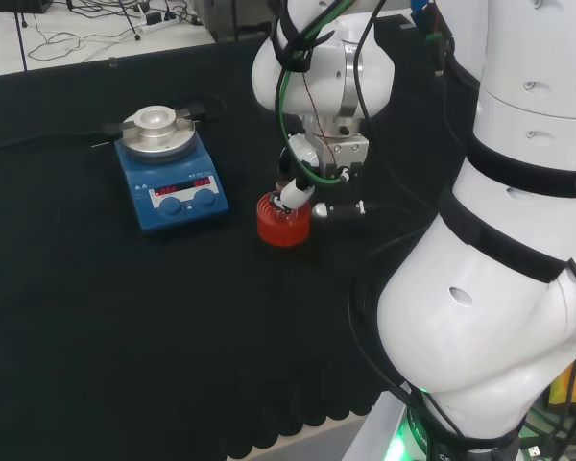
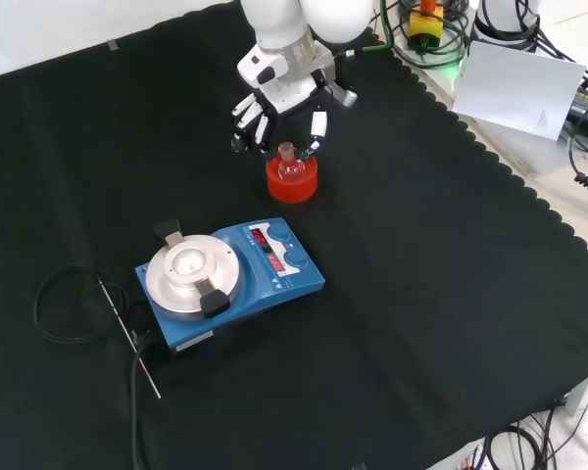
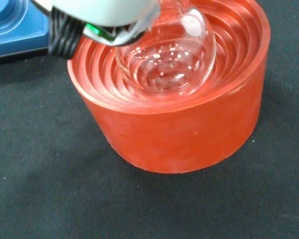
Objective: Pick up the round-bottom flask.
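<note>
In the head view my hand (image 1: 302, 187) hangs from the white wrist link straight above the red ribbed stand (image 1: 284, 220), with one finger reaching down to the stand's top and the thumb sticking out sideways to the right, just above the black cloth of the table (image 1: 125, 327). The blue hotplate stirrer (image 1: 169, 176) sits well to the left of the stand, apart from it. In the front view my hand (image 2: 274, 103) comes in from the top, palm tilted down toward the cloth; the fingers (image 2: 248, 119) on the left are spread and only lightly bent, clear of the glass, while another fingertip (image 2: 316, 137) reaches down on the right, next to the neck of the round-bottom flask (image 2: 290, 164). The flask stands upright in the red stand, its neck between those fingers and that fingertip, and my hand is partly closed around it. The stirrer lies nearer the camera and lower left of the stand. In the wrist view the flask's clear round belly (image 3: 167, 57) rests in the ribbed hollow of the stand (image 3: 179, 134), and a blurred white and black part of my hand (image 3: 97, 15) crosses in front of its upper side.
</note>
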`<action>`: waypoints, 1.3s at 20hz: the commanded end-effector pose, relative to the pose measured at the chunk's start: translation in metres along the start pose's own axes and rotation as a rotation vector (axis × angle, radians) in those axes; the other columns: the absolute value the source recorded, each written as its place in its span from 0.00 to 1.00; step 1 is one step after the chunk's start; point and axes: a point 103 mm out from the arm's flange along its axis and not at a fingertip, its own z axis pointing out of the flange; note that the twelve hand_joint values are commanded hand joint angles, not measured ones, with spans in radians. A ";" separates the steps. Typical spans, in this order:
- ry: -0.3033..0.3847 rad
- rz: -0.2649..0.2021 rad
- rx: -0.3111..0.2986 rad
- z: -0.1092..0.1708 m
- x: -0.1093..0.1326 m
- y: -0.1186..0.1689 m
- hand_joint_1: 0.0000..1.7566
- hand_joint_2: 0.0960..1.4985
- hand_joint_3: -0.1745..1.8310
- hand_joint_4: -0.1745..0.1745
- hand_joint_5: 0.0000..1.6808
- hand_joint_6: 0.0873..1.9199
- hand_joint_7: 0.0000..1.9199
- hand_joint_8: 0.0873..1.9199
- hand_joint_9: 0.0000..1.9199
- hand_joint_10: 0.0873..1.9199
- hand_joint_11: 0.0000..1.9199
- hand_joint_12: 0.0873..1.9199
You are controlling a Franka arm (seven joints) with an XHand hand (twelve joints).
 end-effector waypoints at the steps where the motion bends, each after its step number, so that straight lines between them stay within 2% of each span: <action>1: 0.004 0.004 0.010 0.000 -0.003 -0.001 0.56 0.37 0.42 0.28 0.52 0.40 0.10 0.35 0.25 0.34 0.09 0.71; 9: 0.009 0.001 0.008 0.001 -0.004 -0.002 0.55 0.36 0.42 0.27 0.49 0.41 0.09 0.34 0.24 0.34 0.09 0.71; 19: -0.008 -0.005 -0.008 -0.003 0.001 -0.001 0.54 0.37 0.42 0.25 0.54 0.42 0.10 0.35 0.25 0.34 0.09 0.71; 20: -0.014 -0.003 -0.008 -0.002 0.001 -0.001 0.57 0.40 0.40 0.52 0.60 0.41 0.11 0.35 0.25 0.34 0.09 0.71; 21: -0.023 0.001 -0.008 -0.002 0.002 -0.001 0.59 0.43 0.38 0.74 0.64 0.40 0.12 0.35 0.26 0.34 0.10 0.71; 22: -0.036 0.005 -0.007 -0.002 0.002 -0.001 0.61 0.44 0.37 0.87 0.68 0.39 0.13 0.35 0.27 0.34 0.10 0.71; 23: -0.045 0.008 -0.004 -0.002 0.002 -0.001 0.62 0.44 0.39 0.91 0.70 0.38 0.14 0.35 0.27 0.33 0.11 0.71; 26: -0.038 0.025 0.008 -0.007 0.002 -0.001 0.64 0.41 0.43 0.88 0.72 0.39 0.16 0.35 0.29 0.32 0.12 0.70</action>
